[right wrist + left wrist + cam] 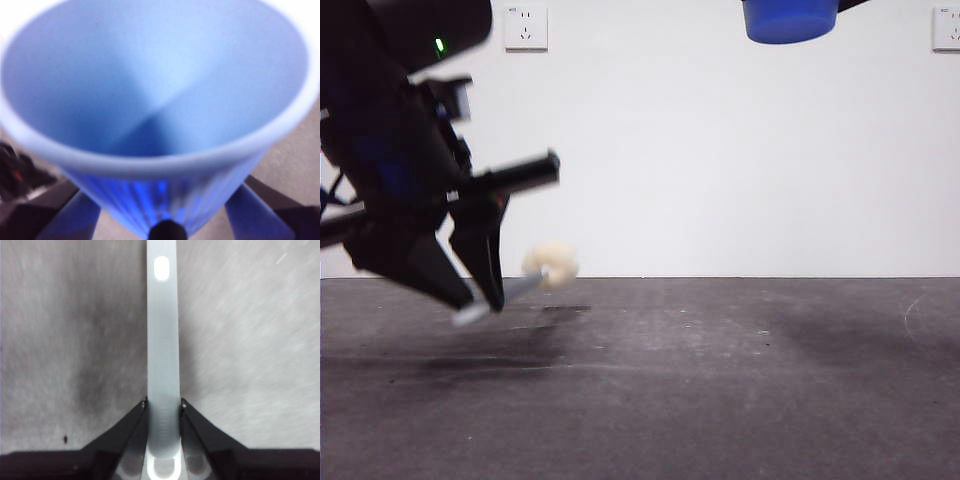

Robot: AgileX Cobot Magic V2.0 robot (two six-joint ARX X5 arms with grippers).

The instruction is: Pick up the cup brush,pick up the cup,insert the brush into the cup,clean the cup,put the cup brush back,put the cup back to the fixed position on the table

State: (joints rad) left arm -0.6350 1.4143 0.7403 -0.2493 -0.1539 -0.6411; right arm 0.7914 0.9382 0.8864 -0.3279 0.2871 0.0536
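**Op A:** Low over the table's left side I've got the left gripper clamped on the cup brush. My left wrist view shows both jaws pressed against the pale handle, with the hole of its end right by them. From the front, the sponge head sits just above the table, the brush lying close to level.

**Op B:** And the cup?

**Op A:** The cup is high up, only its blue base showing at the top edge of the front view. The right gripper is closed around its ribbed wall, the open mouth filling that wrist camera.

**Op B:** What worries you?

**Op A:** Three things. The handle is slim and smooth, and I'm holding it away from the head, so any knock on the sponge could swivel it between the jaws. The two are well apart, so I think lining the head up with the mouth is where I'd miss and hit the rim. And the cup tapers, so a push from the brush might slide it out of the grip.
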